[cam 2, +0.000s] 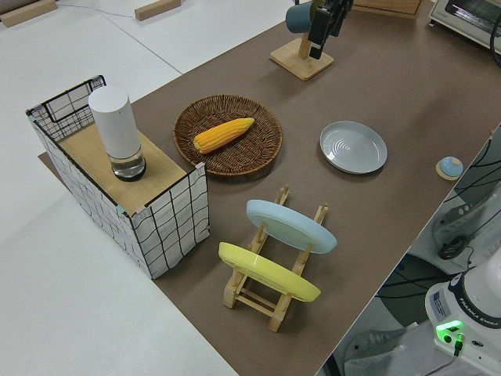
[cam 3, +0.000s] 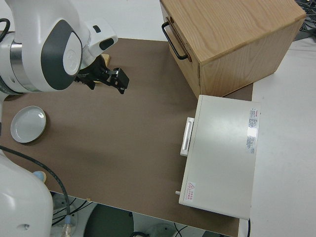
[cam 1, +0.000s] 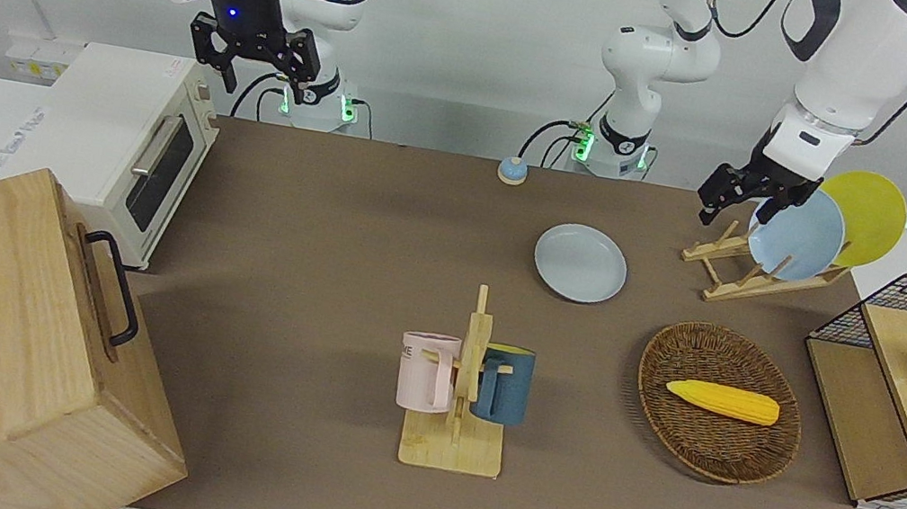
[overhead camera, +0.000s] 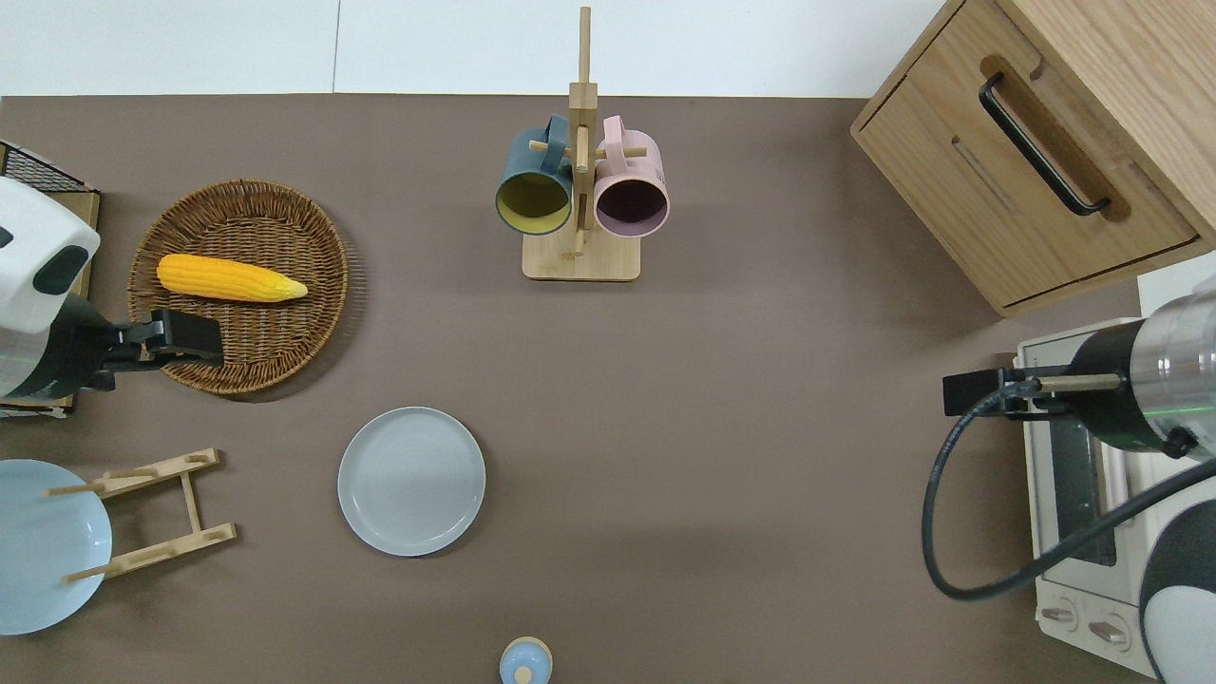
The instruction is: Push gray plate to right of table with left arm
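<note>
Left gripper (overhead camera: 185,337): hanging in the air over the wicker basket's (overhead camera: 285,366) edge nearer the robots, touching nothing; whether its fingers are apart or together I cannot tell.
Right arm: sitting parked.
Gray plate (overhead camera: 411,481): lying flat on the table (overhead camera: 760,427), untouched, nearer the robots than the basket and well apart from the gripper.
Handling: looking stiff, light and smooth, so it is likely sliding easily on the matte top; being breakable, it is asking for a gentle shove.
Contact point: no grasp seeming needed; pressing low on the rim facing the left arm's end should be driving it straight.
Around: corn (overhead camera: 228,277) resting in the basket; the wooden rack (overhead camera: 109,486) holding the light-blue plate (overhead camera: 43,546) standing just beside the plate.
In the way: the mug stand (overhead camera: 579,256) and small bell (overhead camera: 525,661) flanking the path, the stretch between them looking open.
</note>
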Robot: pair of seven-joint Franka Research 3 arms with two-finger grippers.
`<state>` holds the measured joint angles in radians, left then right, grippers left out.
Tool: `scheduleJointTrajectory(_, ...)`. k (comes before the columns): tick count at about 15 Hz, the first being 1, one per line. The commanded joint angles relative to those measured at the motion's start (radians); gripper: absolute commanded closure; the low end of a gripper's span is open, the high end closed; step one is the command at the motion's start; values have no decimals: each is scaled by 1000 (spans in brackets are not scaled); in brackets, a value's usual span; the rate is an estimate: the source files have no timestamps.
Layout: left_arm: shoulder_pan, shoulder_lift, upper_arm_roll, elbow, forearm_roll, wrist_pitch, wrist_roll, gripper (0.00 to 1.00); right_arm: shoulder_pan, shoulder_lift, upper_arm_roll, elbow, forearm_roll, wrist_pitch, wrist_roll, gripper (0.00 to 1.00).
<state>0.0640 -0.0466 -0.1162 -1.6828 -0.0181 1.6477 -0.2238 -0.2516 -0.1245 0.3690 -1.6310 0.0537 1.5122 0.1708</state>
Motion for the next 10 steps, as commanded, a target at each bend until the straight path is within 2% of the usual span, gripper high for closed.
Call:
scheduleJointTrajectory(1, 10, 8, -10, 14, 3, -16, 9, 9, -24, -27, 15, -27, 21, 0, 10, 5)
scheduleJointTrajectory(5, 13, -4, -8, -20, 3, -16, 9, 11, -24, -27, 15, -27, 21, 0, 12, 5)
scheduleJointTrajectory(10, 11, -87, 3, -210, -14, 72, 9, 11, -24, -27, 15, -27, 21, 0, 10, 5)
